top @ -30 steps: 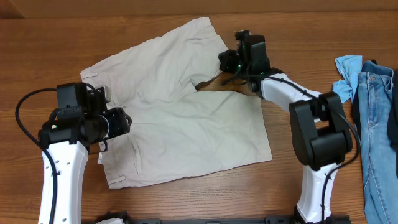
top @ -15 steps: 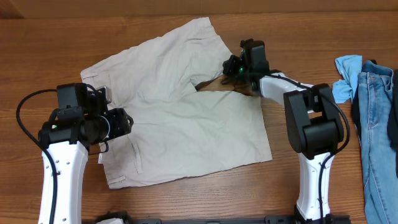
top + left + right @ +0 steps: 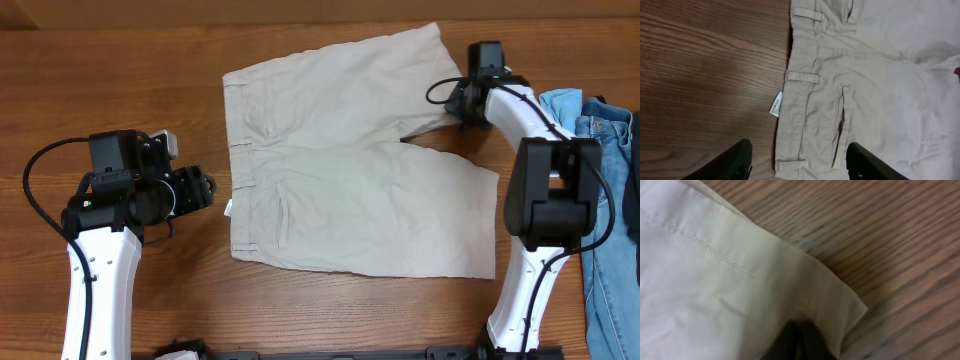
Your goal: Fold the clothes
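Change: Shorts (image 3: 350,170) now lie further toward 3 o'clock than a second ago and are still spread flat. The right arm has swung out to 2 o'clock.
Shorts: pale beige, flat on the wooden table (image 3: 330,320), filling the middle of the overhead view, with the waistband at 9 o'clock and both legs pointing to 3 o'clock.
Edges: the waistband edge runs straight from 12 to 6 o'clock, with belt loops and a small white label (image 3: 776,103) sticking out over the wood. The notch between the legs opens toward 3 o'clock. The upper leg's hem ends in a stitched corner at 2 o'clock.
Right gripper (image 3: 462,103): at that hem corner. In the wrist view its dark fingertips (image 3: 797,340) are closed together, pinching the fabric just inside the hem.
Left gripper (image 3: 203,190): at 9 o'clock, fingers spread wide and holding nothing, just beside the waistband but not touching it.
Open room: bare wood lies around the left gripper and in a wide band at 6 o'clock. Only a narrow strip is free at 12 o'clock.
Crowding: at 3 o'clock the right arm stands just beside the lower leg's hem, with blue denim (image 3: 605,180) beyond it.
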{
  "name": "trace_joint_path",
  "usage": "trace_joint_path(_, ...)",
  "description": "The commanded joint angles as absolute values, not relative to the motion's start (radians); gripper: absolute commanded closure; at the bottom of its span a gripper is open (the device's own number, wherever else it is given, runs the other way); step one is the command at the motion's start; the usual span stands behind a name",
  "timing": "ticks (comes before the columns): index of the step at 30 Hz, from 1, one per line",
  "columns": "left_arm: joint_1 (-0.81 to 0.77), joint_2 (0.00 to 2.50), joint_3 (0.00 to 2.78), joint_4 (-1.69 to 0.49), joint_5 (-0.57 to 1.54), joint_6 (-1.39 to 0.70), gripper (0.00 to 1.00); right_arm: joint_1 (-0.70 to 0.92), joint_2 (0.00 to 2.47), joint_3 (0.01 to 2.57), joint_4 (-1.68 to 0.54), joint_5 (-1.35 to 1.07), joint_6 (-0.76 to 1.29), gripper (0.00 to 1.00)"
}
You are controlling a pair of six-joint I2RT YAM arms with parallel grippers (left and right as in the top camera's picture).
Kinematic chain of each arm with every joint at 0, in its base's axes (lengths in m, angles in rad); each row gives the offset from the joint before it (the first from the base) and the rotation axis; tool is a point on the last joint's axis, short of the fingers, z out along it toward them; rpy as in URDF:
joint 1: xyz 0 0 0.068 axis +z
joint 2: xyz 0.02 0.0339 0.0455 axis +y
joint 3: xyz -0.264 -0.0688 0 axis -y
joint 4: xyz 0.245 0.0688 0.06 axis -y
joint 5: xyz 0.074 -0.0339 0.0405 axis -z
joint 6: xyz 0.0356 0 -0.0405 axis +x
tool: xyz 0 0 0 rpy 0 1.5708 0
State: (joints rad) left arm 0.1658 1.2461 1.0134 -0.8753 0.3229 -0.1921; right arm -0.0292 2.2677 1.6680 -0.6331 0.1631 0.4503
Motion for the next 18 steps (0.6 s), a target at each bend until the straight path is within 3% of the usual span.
trace_joint_path(1,0.159,1.250,1.031,-0.867,0.342,-0.196,0.34,-0.041,2.273,1.683,-0.694,0.020,0.339,0.67)
trace_joint_path(4,0.117,1.259,1.030,-0.889,0.341,-0.194,0.32,-0.041,2.144,1.684,-0.695,-0.111,0.339,0.52)
trace_joint_path(5,0.104,1.264,1.029,-0.908,0.337,-0.196,0.29,-0.041,2.092,1.684,-0.701,-0.144,0.340,0.42)
trace_joint_path(6,0.089,1.275,1.028,-0.933,0.337,-0.226,0.17,-0.042,2.047,1.684,-0.710,-0.165,0.340,0.33)
trace_joint_path(8,0.077,1.300,1.018,-0.962,0.339,-0.282,0.16,-0.042,1.950,1.684,-0.744,-0.186,0.340,0.21)
trace_joint_path(18,0.077,1.430,0.804,-0.921,0.387,-0.413,0.25,-0.041,1.612,1.684,-1.038,-0.202,0.339,0.18)
